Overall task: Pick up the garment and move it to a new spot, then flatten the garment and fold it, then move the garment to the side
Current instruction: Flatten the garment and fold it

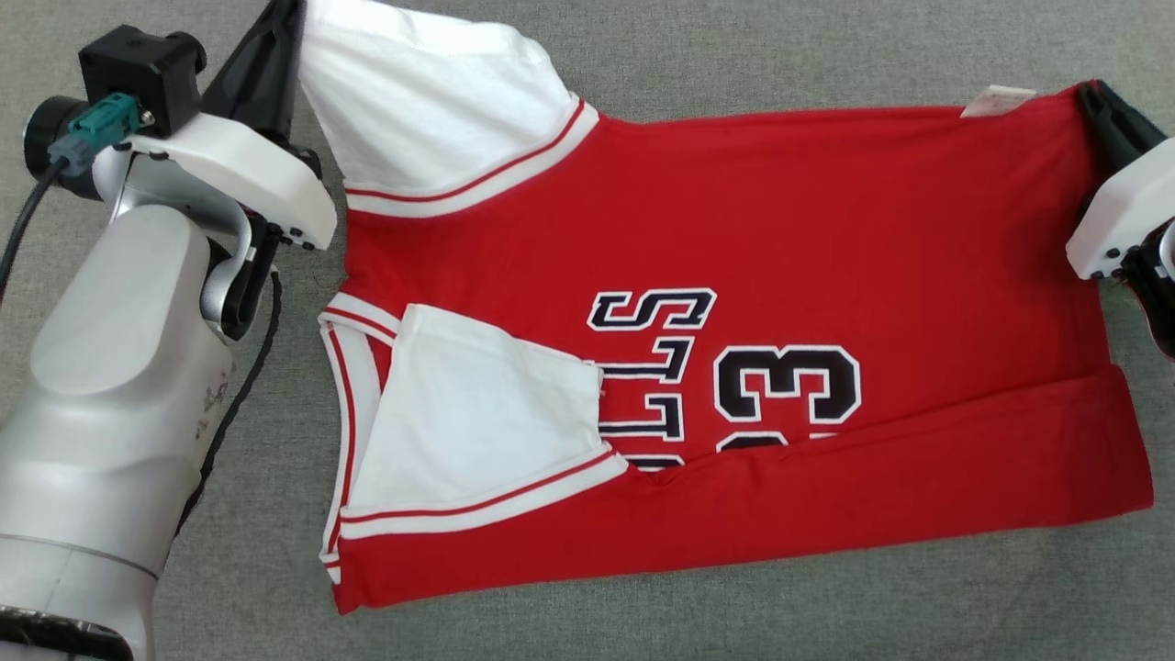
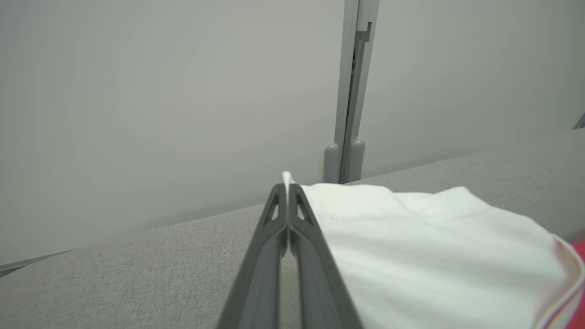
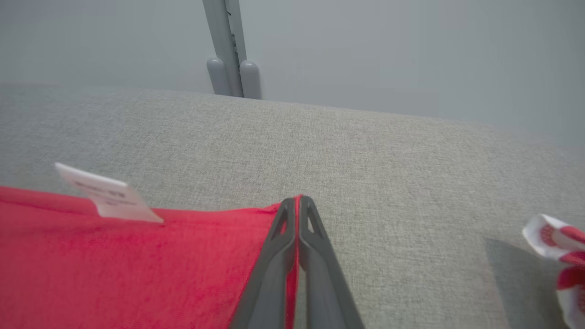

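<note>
Pinching jersey (image 1: 734, 229) far edge w/ L gripper (image 2: 288, 187), R gripper (image 3: 298, 201).

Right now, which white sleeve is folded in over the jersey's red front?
The near sleeve, lying flat on the jersey. The far sleeve sticks outward, pinched by the left gripper.

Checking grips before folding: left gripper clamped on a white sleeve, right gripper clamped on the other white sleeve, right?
Not quite. The right gripper is clamped on the red hem corner, beside the white label, as the right wrist view shows. The other sleeve lies folded on the jersey front. The left gripper does clamp a white sleeve.
</note>
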`<state>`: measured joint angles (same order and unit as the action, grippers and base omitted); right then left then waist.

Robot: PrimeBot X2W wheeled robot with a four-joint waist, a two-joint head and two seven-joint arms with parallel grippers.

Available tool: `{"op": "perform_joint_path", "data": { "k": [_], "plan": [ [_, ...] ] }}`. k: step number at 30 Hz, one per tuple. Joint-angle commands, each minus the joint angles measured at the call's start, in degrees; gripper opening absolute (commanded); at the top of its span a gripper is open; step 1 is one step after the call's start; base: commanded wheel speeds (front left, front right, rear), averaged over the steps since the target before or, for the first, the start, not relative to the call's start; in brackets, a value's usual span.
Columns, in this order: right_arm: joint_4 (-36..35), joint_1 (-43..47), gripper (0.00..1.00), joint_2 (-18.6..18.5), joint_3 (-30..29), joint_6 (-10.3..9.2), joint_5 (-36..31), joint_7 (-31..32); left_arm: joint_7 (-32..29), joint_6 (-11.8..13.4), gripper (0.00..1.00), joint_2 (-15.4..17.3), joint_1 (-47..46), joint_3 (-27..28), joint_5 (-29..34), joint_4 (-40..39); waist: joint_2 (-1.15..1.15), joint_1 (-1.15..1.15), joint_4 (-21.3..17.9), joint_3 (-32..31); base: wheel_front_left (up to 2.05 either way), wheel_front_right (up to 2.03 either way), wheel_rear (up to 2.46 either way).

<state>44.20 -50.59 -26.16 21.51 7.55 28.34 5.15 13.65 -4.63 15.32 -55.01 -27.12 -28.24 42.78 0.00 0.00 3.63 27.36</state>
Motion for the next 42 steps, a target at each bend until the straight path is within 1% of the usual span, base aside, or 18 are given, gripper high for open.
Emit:
{"op": "perform_joint_path", "data": {
  "k": [1,5,9,12,15,19,24,30,32,37,38,42],
  "plan": [
    [0.71,-1.00,0.00,0.09,-0.31,-0.13,-0.71,-1.57,0.46,0.37,0.00,0.25,-1.49,0.61,-0.13,0.67,0.00,0.00,0.00,0.18,0.00,0.00,0.00],
    [2.74,-2.21,0.00,0.83,-0.83,-0.13,-2.40,-5.83,0.99,0.40,0.00,-0.39,-3.60,1.07,-0.18,2.98,0.00,0.00,0.17,0.51,0.00,0.00,0.00],
    [4.25,-2.21,0.00,1.58,-0.55,-0.13,-2.69,-9.17,1.28,-0.31,0.00,-1.24,-3.98,0.78,-0.03,4.16,0.00,0.00,0.49,0.17,0.00,0.00,0.00],
    [4.13,-0.60,0.00,2.17,-0.36,-0.13,-1.09,-12.10,1.45,-0.86,0.00,-1.30,-2.22,0.27,0.39,4.43,0.00,0.00,0.78,-0.83,0.00,0.00,0.00],
    [3.54,1.38,0.00,1.60,0.86,-0.13,0.04,-14.61,1.52,-0.90,0.00,-0.94,-0.28,-0.10,0.85,4.46,0.00,0.00,1.03,-2.20,0.00,0.00,0.00],
    [2.45,4.77,0.00,0.85,2.43,-0.13,2.31,-16.77,1.56,-1.12,0.00,-0.03,3.44,-0.42,1.10,2.54,0.00,0.00,1.30,-4.56,0.00,0.00,0.00],
    [0.79,9.87,0.00,-0.20,3.45,-0.13,5.11,-18.92,1.23,-1.06,0.00,1.32,8.27,-1.54,1.54,-1.55,0.00,0.00,2.11,-7.81,0.00,0.00,0.00],
    [-1.39,15.89,0.00,-1.72,2.89,-0.13,7.63,-19.95,-1.59,0.29,0.00,4.13,15.19,-2.47,1.23,-9.58,0.00,0.00,3.01,-11.73,0.00,0.00,0.00],
    [-2.22,17.80,0.00,-2.10,2.57,-0.13,8.17,-20.05,-3.26,0.83,0.00,5.41,17.89,-2.84,1.00,-12.98,0.00,0.00,3.28,-12.85,0.00,0.00,0.00],
    [-6.03,23.17,0.00,-3.58,2.15,-0.13,10.35,-20.31,-10.28,1.73,0.00,8.41,24.50,-4.98,0.60,-21.87,0.00,0.00,4.29,-15.15,0.00,0.00,0.00],
    [-6.03,23.17,0.00,-3.58,2.15,-0.13,10.35,-20.31,-10.28,1.73,0.00,8.41,24.50,-4.98,0.60,-21.87,0.00,0.00,4.29,-15.15,0.00,0.00,0.00],
    [-8.60,27.68,0.00,-5.01,2.40,-0.13,12.10,-19.52,-15.29,2.76,0.00,11.08,29.59,-6.01,-0.19,-29.11,0.00,0.00,4.70,-16.71,0.00,0.00,0.00]
  ]
}}
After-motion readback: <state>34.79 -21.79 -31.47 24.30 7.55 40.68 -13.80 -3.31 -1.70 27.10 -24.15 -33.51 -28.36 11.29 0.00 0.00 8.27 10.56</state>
